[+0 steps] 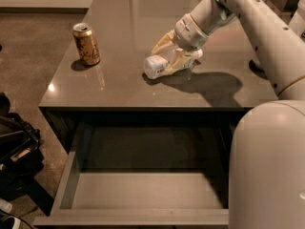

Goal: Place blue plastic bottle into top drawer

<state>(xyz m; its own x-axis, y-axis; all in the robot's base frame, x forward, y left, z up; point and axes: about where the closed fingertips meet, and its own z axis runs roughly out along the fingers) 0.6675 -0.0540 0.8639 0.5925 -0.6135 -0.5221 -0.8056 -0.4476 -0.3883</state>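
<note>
The blue plastic bottle (pixel 153 67), clear with a pale label and white cap, lies on its side on the grey counter (pixel 124 42), right of the middle. My gripper (pixel 162 61) reaches in from the upper right and is shut on the bottle, one finger (pixel 164 41) on its far side and the other across its near side. The bottle still rests on the counter. The top drawer (pixel 143 190) is pulled wide open below the counter's front edge, and its pale grey floor is bare.
An orange-gold soda can (pixel 86 44) stands upright at the counter's left. My white arm and base (pixel 267 166) fill the right side and cover the drawer's right end. Dark bags (pixel 14 147) lie on the floor at the left.
</note>
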